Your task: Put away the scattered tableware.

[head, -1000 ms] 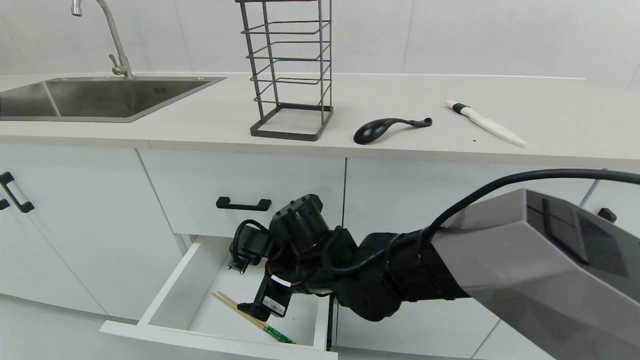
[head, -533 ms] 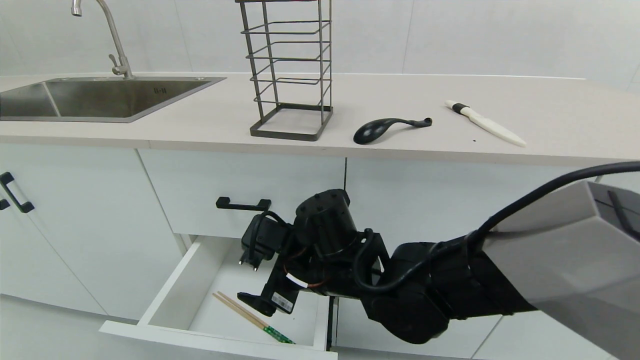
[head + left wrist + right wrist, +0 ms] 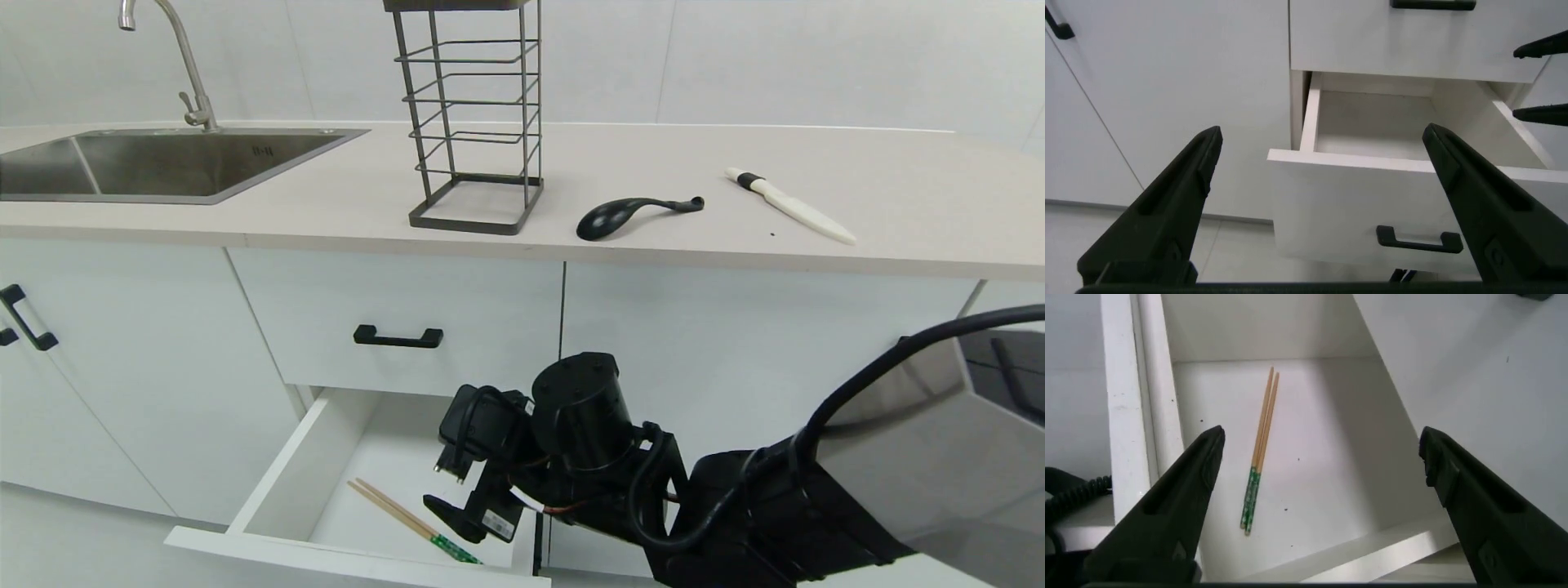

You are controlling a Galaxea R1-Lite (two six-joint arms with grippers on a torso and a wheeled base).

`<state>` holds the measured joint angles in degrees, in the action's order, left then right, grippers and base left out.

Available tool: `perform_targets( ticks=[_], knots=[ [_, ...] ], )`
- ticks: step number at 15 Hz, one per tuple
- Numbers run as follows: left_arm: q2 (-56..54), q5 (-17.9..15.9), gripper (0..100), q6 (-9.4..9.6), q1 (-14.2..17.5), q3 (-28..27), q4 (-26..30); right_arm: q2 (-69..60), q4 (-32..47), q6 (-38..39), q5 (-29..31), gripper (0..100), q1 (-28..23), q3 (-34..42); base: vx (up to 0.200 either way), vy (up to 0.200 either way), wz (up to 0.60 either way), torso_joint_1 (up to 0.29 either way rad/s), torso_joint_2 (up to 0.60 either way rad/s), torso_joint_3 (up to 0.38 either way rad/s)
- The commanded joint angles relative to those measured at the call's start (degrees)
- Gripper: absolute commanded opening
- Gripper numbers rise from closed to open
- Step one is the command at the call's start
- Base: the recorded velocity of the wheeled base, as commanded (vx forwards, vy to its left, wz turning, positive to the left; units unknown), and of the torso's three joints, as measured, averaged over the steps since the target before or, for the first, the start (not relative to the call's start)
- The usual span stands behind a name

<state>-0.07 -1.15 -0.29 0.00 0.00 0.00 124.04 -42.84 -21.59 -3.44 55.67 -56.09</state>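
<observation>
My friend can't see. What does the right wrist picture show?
A pair of chopsticks lies on the floor of an open white drawer. The right gripper has its two dark fingers spread wide apart over it, holding nothing.

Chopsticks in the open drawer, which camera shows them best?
The right wrist view: the chopsticks lie whole on the drawer floor, seen from above. The head view catches them slanted near the drawer's front. The left wrist view faces the drawer from outside; its front wall hides the near part of the floor.
</observation>
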Motion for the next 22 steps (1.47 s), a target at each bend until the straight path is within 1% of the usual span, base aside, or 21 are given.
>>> perform_targets(
  ticks=[1, 5, 12, 16, 19, 22],
  knots=[
    [0.07, 0.00, 100, -0.06, 0.00, 0.00, 0.00, -0.03, 0.04, -0.03, 0.01, 100, 0.05, 0.45, 0.000, 0.000, 0.00, 0.193, -0.11, -0.027],
    [0.07, 0.00, 100, -0.06, 0.00, 0.00, 0.00, 0.24, -0.05, -0.03, -0.17, 100, 0.14, 0.45, 0.000, 0.000, 0.00, 0.246, -0.12, -0.160],
    [0.07, 0.00, 100, 0.03, 0.00, 0.00, 0.00, 0.15, -0.05, -0.03, -0.17, 100, 0.22, 1.42, 0.000, 0.000, 0.00, 0.212, -0.56, -0.199],
    [0.07, 0.00, 100, 0.03, 0.00, 0.00, 0.00, 0.33, 0.04, 0.06, -0.25, 100, 0.22, 1.25, 0.000, 0.000, 0.00, 0.122, -0.48, -0.218],
    [0.07, 0.00, 100, -0.06, 0.00, 0.00, 0.00, 0.33, 0.04, -0.03, -0.25, 100, 0.22, 1.16, 0.000, 0.000, 0.00, 0.383, -0.48, -0.235],
    [0.07, 0.00, 100, 0.03, 0.00, 0.00, 0.00, 0.50, 0.04, 0.06, -0.25, 100, 0.22, 1.16, 0.000, 0.000, 0.00, 0.297, -0.51, -0.235]
  ],
)
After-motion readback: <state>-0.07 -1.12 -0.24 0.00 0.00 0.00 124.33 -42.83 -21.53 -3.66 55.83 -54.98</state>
